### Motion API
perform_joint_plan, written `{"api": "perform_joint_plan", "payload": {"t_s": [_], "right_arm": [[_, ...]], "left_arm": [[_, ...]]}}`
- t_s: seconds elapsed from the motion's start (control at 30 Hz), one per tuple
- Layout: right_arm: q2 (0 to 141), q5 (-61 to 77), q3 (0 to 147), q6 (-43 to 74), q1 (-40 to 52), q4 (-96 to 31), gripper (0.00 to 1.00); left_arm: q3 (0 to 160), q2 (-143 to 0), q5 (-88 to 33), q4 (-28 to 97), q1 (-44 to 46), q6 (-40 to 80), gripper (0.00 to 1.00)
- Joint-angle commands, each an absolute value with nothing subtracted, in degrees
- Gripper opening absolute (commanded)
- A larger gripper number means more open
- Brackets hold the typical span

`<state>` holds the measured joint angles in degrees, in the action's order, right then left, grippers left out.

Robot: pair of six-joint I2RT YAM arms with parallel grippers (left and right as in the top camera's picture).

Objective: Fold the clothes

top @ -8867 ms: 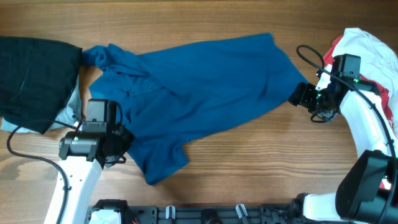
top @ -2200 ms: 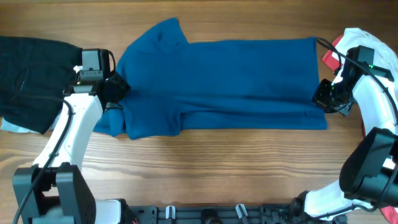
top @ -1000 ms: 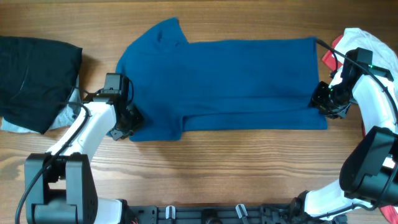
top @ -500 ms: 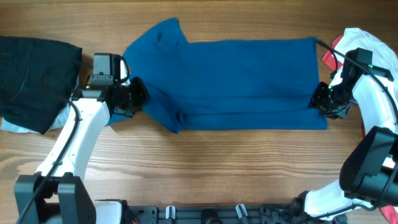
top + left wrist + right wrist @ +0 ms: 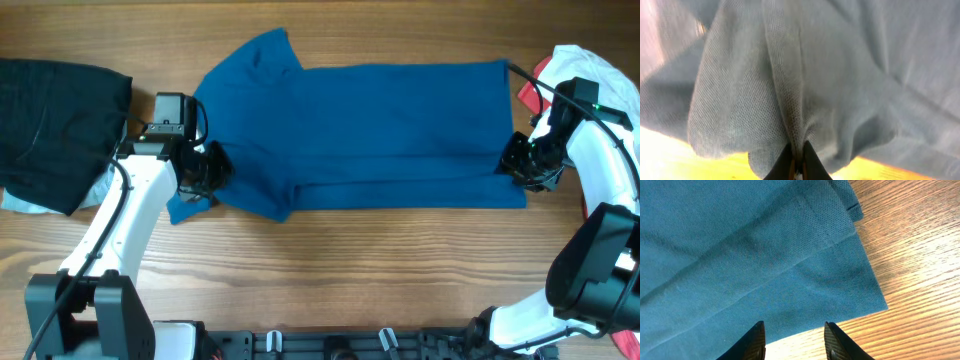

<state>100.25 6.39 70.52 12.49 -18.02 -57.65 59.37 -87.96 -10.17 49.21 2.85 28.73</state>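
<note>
Blue shirt [image 5: 400, 130] lies lengthwise across the tabletop [image 5: 400, 270], body flat, collar end to the left, hem to the right; left claw [image 5: 212, 170] is clenched on the shirt's lower-left sleeve area; left wrist view shows a ridge of the fabric pinched between the closed fingertips [image 5: 790, 167], cloth bunched and draping from there.

Versus half a second ago: left claw has shifted slightly down and toward the near edge; the gathered sleeve has dropped with it, and a flap of blue now shows on the tabletop below-left of the claw. Versus one second ago: more of the sleeve shows at the lower-left corner; it sticks out below-left of the claw.

Right claw [image 5: 520, 165] is unchanged in place over the last second, at the shirt's right hem near the lower corner; right wrist view shows its fingers [image 5: 756, 341] spread, released, nothing between them, hem corner just ahead; contact with cloth cannot be told.

Black garment [image 5: 50, 120] sits at far left, unmoved; white and red clothes [image 5: 590, 70] at far right, unmoved.
</note>
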Motion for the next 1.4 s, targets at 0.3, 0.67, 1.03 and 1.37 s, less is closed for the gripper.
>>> {"api": "perform_joint_plan", "payload": {"t_s": [0.3,0.67,1.03,1.37], "right_arm": [[100.9,6.2,70.4,12.0,-17.8,-57.9,0.38],[100.9,5.8,70.4,12.0,-17.8,-57.7,0.38],[100.9,5.4,70.4,12.0,-17.8,-57.7,0.38],[100.9,5.4,70.4,12.0,-17.8,-57.8,0.38]], "left_arm": [[59.7,-88.5,-23.1,51.7,2.5,27.8,0.10],[59.7,-86.0,-22.5,26.4,-1.9,32.4,0.04],[59.7,-86.1,-5.9,55.1,-2.9,30.1,0.59],[57.8,-86.5,-1.7,51.2,-4.7,30.5,0.14]]}}
